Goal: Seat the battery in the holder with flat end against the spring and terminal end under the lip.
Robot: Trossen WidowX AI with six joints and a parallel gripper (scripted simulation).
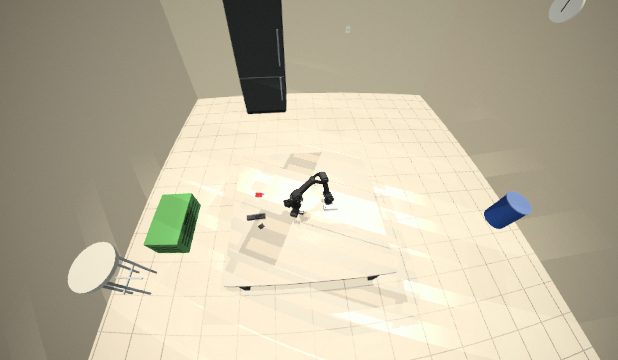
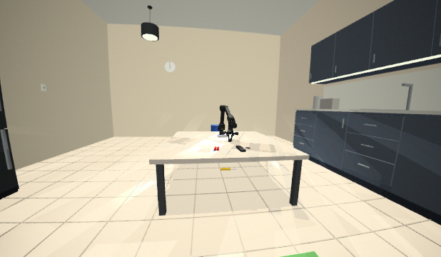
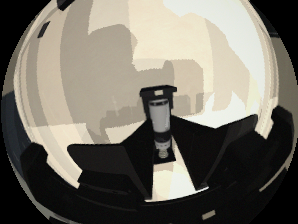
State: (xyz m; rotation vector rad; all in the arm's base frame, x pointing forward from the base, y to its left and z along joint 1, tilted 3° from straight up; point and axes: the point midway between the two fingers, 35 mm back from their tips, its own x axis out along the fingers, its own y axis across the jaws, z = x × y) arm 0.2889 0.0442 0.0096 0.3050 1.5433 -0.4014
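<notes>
Seating step: black parallel-jaw gripper clamped on the pale grey cylindrical battery, holder the small black frame around it; next, finish seating the battery and let go.

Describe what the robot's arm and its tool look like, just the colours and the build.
The arm is slim and black all over, built of jointed links, standing on a small white base plate. No cables or markings can be made out at this distance. Its tool is black too; in the wrist view its two dark fingers widen toward the camera.
</notes>
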